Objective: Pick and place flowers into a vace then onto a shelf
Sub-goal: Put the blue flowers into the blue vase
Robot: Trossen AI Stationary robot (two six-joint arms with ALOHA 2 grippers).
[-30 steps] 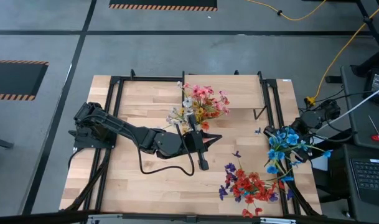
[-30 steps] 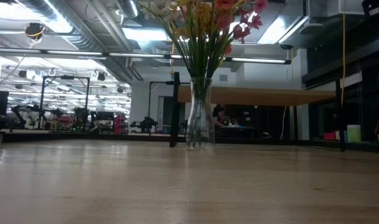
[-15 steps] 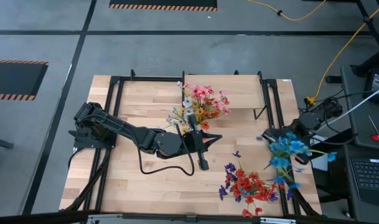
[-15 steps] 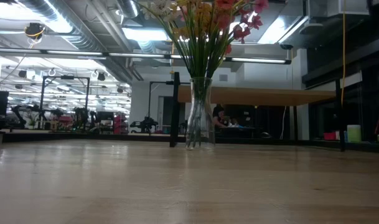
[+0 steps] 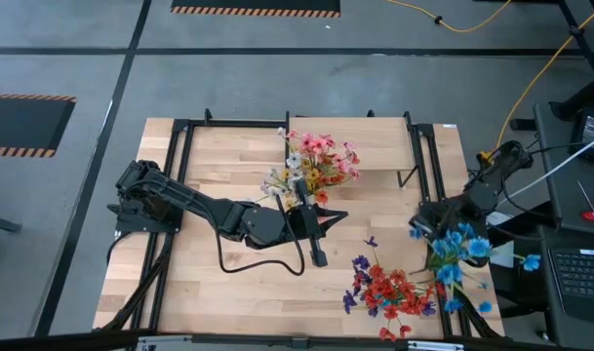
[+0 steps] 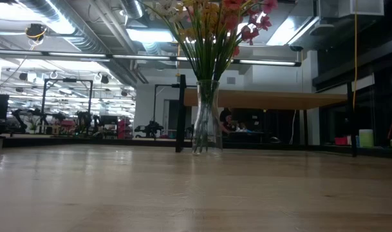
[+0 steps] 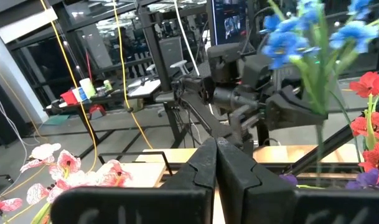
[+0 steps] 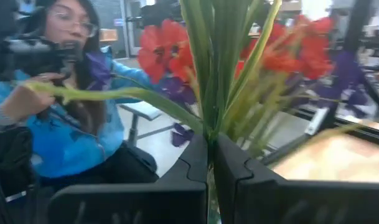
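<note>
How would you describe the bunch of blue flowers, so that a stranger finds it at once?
Look at the wooden table and go to its right edge. There the right gripper is shut on the blue flowers, lifted off the board. The red and purple flowers beside them stand upright in a bunch.

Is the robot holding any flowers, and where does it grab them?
Yes. The right gripper is shut on the blue flowers, pinching their green stems. The left gripper is shut and holds nothing.

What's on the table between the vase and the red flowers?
The left gripper, shut and empty, between the vase and the red flowers, in the high view.
</note>
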